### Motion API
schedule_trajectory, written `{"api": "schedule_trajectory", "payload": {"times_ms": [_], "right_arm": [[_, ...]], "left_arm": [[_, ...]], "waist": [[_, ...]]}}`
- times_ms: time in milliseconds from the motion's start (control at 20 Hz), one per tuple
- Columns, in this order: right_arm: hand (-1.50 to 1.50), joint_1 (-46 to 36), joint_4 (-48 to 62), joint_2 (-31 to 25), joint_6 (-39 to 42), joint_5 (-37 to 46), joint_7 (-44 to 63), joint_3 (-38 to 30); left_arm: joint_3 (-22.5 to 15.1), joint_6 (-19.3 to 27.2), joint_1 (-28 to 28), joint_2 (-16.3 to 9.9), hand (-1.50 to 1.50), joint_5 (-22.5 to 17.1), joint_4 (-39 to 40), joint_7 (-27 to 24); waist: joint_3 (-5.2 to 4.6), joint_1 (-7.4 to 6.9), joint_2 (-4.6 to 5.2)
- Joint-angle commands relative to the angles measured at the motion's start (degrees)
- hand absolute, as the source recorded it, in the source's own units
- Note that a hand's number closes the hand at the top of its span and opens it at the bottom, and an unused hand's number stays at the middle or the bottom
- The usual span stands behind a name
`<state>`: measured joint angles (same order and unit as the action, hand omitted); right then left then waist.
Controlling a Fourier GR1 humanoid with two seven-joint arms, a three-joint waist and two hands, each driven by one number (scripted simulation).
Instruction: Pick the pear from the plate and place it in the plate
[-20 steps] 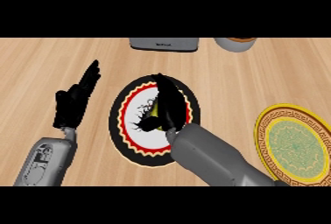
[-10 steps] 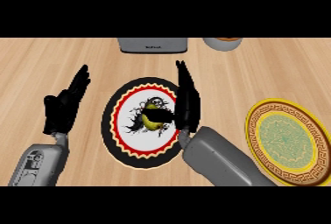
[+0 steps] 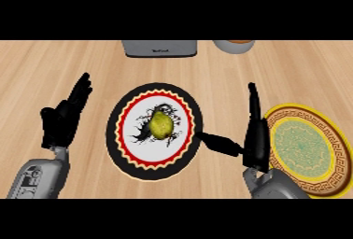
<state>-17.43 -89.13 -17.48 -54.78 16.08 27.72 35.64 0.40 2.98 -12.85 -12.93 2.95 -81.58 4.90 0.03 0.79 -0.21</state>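
Note:
A yellow-green pear (image 3: 162, 125) lies in the middle of a white plate (image 3: 138, 154) with a red zigzag ring and black rim. To its right sits a second plate (image 3: 318, 179), yellow and green with a patterned brown border. My right hand (image 3: 255, 135) stands between the two plates, fingers straight up and thumb pointing left at the first plate's rim, holding nothing. My left hand (image 3: 63, 119) is open to the left of the pear's plate, fingers up, apart from it.
A grey appliance (image 3: 160, 47) stands at the counter's far edge, with a pale cup (image 3: 233, 46) to its right. Wooden counter (image 3: 82, 65) surrounds both plates.
My right hand has moved right, off the pear's plate, and now stands between the two plates. The pear is uncovered. The left hand has barely shifted.

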Motion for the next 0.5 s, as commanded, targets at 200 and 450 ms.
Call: {"api": "schedule_trajectory", "payload": {"times_ms": [200,450], "right_arm": [[-1.5,16.61,-8.11,-8.58,8.08,-13.0,-18.3,-7.54],[-1.5,20.47,-11.58,-9.59,14.58,-17.32,-21.53,-14.8]], "left_arm": [[0.24,-0.88,0.25,0.36,0.0,0.59,-2.17,1.77],[1.7,-0.86,-6.14,1.71,0.0,1.76,8.58,-2.56]], "waist": [[0.04,-0.58,0.22],[-0.01,-0.1,0.28]]}}
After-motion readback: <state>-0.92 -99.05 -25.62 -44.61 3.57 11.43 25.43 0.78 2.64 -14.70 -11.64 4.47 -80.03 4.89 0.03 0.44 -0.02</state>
